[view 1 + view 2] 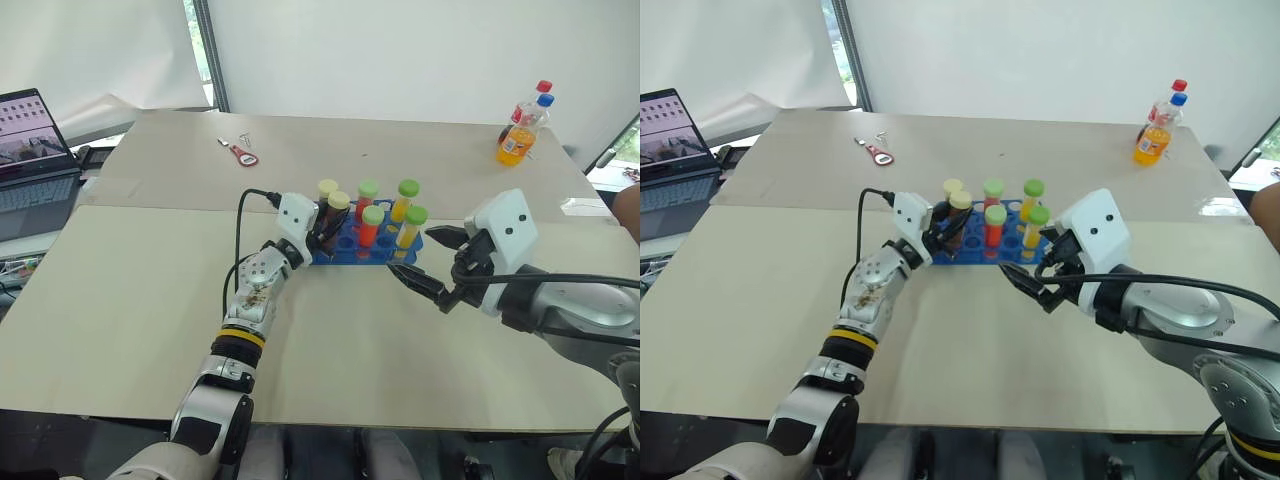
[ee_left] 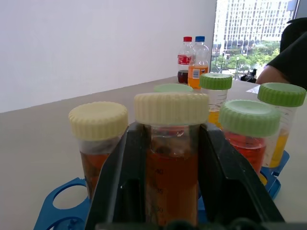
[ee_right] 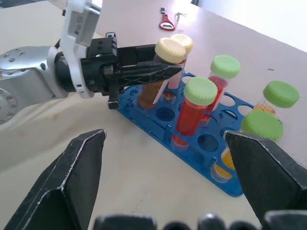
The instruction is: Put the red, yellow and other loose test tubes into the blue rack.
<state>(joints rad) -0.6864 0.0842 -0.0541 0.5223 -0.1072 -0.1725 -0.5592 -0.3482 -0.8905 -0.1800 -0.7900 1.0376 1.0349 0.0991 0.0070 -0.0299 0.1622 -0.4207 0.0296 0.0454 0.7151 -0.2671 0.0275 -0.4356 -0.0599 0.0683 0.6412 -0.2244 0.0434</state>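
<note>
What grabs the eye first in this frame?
The blue rack at mid-table, holding six upright tubes with green and cream caps. The left end effector has its fingers on either side of a cream-capped amber tube at the rack's left end. The right end effector hovers wide open just right of the rack, and two drink bottles stand at the table's far right corner.

Six capped tubes [image 1: 371, 225] upright in blue rack [image 1: 352, 248], apparently seated.
</note>
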